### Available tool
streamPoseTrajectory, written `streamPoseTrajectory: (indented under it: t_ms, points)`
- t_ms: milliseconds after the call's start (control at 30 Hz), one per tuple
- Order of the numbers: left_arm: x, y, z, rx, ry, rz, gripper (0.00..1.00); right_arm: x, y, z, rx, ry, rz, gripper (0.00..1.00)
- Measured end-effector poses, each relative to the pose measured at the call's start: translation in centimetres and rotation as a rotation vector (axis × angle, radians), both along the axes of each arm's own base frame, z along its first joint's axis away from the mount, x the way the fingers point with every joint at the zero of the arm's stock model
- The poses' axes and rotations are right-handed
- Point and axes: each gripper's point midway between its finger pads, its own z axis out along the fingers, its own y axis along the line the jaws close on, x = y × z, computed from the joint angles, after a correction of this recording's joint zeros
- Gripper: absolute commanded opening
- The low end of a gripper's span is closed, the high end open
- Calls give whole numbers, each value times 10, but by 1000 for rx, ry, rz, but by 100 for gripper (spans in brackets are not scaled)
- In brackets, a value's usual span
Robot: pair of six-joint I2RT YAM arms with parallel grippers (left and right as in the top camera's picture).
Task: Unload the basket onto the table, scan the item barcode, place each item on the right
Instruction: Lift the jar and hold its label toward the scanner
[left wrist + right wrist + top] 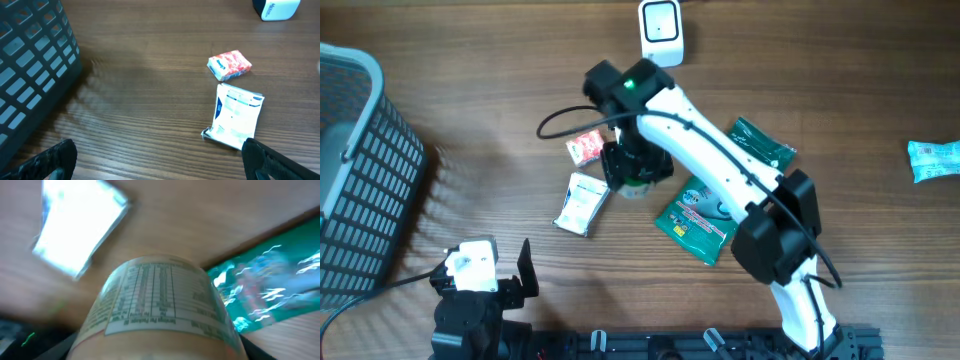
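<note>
The item is a round container point(160, 305) with a printed nutrition label, and it fills the right wrist view. My right gripper point(157, 351) is shut on its sides, with dark fingers just showing at the bottom corners. From overhead the right gripper point(635, 165) hangs over the middle of the table and hides most of the item point(636, 189). A white scanner point(661, 30) stands at the far edge. At the near left edge my left gripper point(485, 275) is wide open with nothing in it, and its fingertips point(55, 159) frame bare wood.
A red packet point(585, 147) and a white pouch point(582, 203) lie left of the right gripper. A green pouch point(698, 218) lies to its right, its far end showing beyond the arm. A teal packet point(932, 160) is far right. A grey basket point(360, 170) fills the left side.
</note>
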Motion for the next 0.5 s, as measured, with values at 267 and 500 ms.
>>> streamPoseTrajectory:
  t_ms: [267, 500]
  points:
    - [0, 0, 0, 0, 1, 0, 100, 167, 17, 46, -71, -808, 16, 51]
    - [0, 0, 0, 0, 0, 0, 100, 300, -31, 27, -214, -1188, -106, 53]
